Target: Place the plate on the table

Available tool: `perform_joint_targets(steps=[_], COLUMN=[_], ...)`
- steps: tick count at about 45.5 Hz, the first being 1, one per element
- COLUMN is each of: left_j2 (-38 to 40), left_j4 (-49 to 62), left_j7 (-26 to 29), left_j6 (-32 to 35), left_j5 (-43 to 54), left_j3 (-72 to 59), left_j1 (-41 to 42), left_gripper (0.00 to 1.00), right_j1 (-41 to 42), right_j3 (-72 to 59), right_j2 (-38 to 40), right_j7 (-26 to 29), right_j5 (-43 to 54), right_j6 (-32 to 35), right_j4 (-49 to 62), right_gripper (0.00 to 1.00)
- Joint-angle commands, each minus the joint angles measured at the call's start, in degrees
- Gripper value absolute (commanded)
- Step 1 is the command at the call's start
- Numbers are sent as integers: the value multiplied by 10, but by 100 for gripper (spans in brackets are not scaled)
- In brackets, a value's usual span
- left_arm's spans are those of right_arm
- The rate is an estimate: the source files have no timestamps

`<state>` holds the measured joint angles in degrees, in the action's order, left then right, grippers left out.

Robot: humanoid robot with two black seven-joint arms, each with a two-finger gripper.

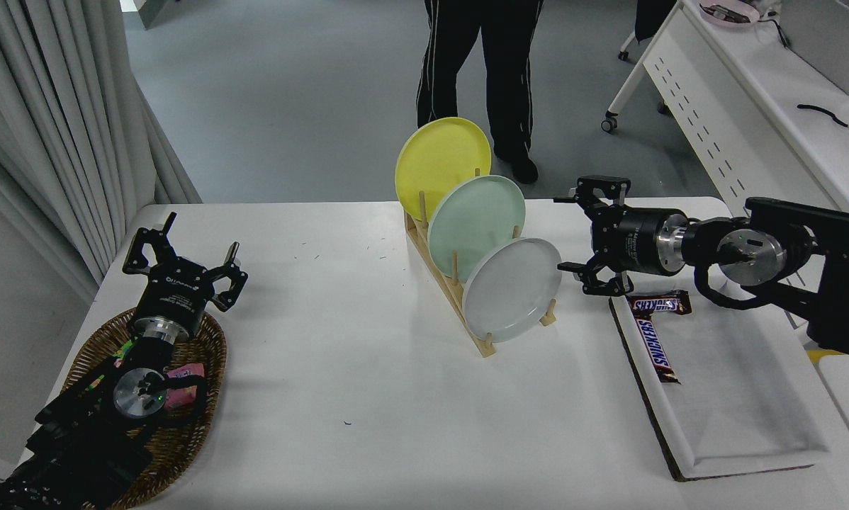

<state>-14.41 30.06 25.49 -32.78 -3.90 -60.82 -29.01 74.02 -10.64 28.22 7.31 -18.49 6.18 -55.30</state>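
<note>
Pale grey-white plate (512, 287) upright in the near slot of a wooden rack (460, 297) on the table (368, 397), just left of the right gripper (573, 234), fingers spread wide and empty, left gripper (183, 255) parked far left, fingers splayed.

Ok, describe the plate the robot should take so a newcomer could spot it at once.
On the white table, find the wooden rack at its middle, holding three upright plates in a row. The plate is the nearest one, pale grey-white, in front of the mint-green plate and yellow plate.

Right gripper (579, 232) fingers spread; left gripper (183, 258) parked
</note>
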Motion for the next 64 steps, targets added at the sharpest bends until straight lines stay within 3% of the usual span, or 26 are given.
perform_joint_targets(steps=[1,20,41,54,56,64], left_j2=[0,0,0,0,0,0], left_j4=[0,0,0,0,0,0], left_j7=[-1,0,0,0,0,0], left_j6=[0,0,0,0,0,0], left_j5=[0,-1,0,0,0,0], left_j3=[0,0,0,0,0,0], left_j1=[0,0,0,0,0,0], left_gripper=[100,100,100,100,100,100], right_j1=[-3,-29,-67,-71,-73,-76], right_j3=[1,22,121,127,127,125], right_j2=[-46,-90,-105,-98,-98,-98], right_j7=[9,7,3,3,4,6], right_j5=[31,35,73,72,72,73], right_j6=[-18,-27,-70,-76,-76,-72], right_j4=[44,59,77,70,69,67], right_gripper=[100,98,77,72,66,56])
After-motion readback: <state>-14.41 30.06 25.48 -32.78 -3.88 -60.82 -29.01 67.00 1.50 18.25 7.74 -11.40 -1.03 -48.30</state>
